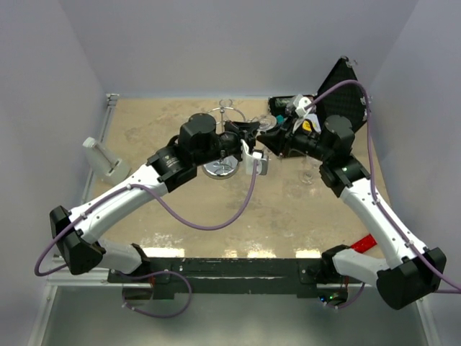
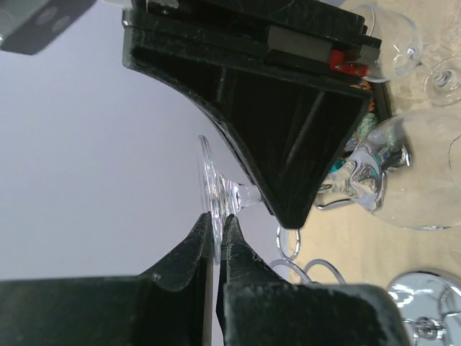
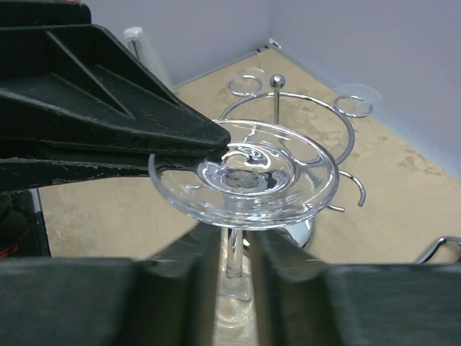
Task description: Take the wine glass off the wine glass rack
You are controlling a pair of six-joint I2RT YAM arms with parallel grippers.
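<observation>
A clear wine glass (image 3: 245, 173) hangs foot up between both grippers, in front of the chrome wine glass rack (image 3: 276, 86). My left gripper (image 2: 216, 220) is shut on the rim of the glass's foot (image 2: 209, 184); its fingers (image 3: 108, 137) reach in from the left. The right gripper (image 3: 234, 234) straddles the stem (image 3: 234, 252) under the foot, jaws a little apart with a thin gap on each side. The bowl (image 2: 403, 173) lies beyond the right finger (image 2: 288, 144). From above, the glass (image 1: 268, 124) sits just right of the rack's round base (image 1: 220, 167).
An open black case (image 1: 338, 83) stands at the back right. Another glass (image 1: 308, 174) stands on the table by the right arm. A white object (image 1: 101, 158) lies far left, a red tool (image 1: 364, 244) near right.
</observation>
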